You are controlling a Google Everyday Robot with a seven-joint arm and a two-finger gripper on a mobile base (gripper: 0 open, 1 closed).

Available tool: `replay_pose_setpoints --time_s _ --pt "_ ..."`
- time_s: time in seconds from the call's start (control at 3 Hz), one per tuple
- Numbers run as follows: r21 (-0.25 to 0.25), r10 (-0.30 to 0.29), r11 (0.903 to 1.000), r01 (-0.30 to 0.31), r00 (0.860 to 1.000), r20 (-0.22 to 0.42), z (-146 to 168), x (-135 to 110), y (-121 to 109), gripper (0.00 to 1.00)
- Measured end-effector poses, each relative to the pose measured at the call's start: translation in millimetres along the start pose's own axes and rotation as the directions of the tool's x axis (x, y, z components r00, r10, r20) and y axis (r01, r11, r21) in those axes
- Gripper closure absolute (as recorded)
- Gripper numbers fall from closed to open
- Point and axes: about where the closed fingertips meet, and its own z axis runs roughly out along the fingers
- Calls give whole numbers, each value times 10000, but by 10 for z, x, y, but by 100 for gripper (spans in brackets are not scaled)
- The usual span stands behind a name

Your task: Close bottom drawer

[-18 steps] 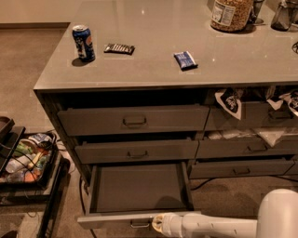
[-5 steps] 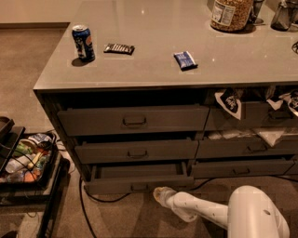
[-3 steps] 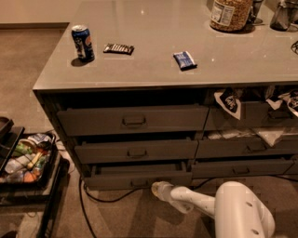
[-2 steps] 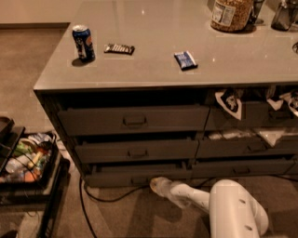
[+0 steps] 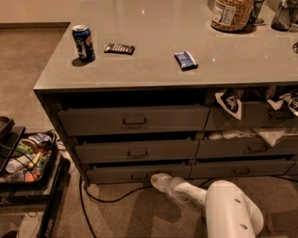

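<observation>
Your gripper (image 5: 160, 180) sits low at the near face of the bench (image 5: 149, 28), its tip right against the front of the bottom drawer (image 5: 111, 174), just right of the small metal pull (image 5: 139, 176). You cannot make out whether it is spread or closed. The white arm (image 5: 228, 211) runs back from it to the lower right, just above the floor.

The bottom drawer is pushed in, its front about in line with the middle drawer (image 5: 137, 151) above it; none of its inside shows. The top drawer (image 5: 134, 120) is in as well.

To the right, the neighbouring drawers (image 5: 242, 139) have cloth and paper spilling over their fronts. On the bench top stand a blue can (image 5: 84, 42), a dark wrapped bar (image 5: 119, 48), a blue packet (image 5: 186, 60) and, far right, a jar (image 5: 231, 14). A black cable (image 5: 111, 199) trails on the floor under the drawers, and a cluttered cart (image 5: 28, 160) stands at the left.
</observation>
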Motion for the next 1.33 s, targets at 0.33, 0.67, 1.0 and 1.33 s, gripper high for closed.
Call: replay_pose_setpoints --time_s 0.33,0.67,1.0,1.33 --pt "-340 73 9994 -79 9998 -174 -83 -35 65 100" --pt "-729 295 9968 -336 9980 -560 -294 -85 152 100" --pt "-861 410 9951 -487 9952 -892 -554 -220 292 100" --pt "-414 584 9971 -635 9918 -1140 -898 -320 379 100"
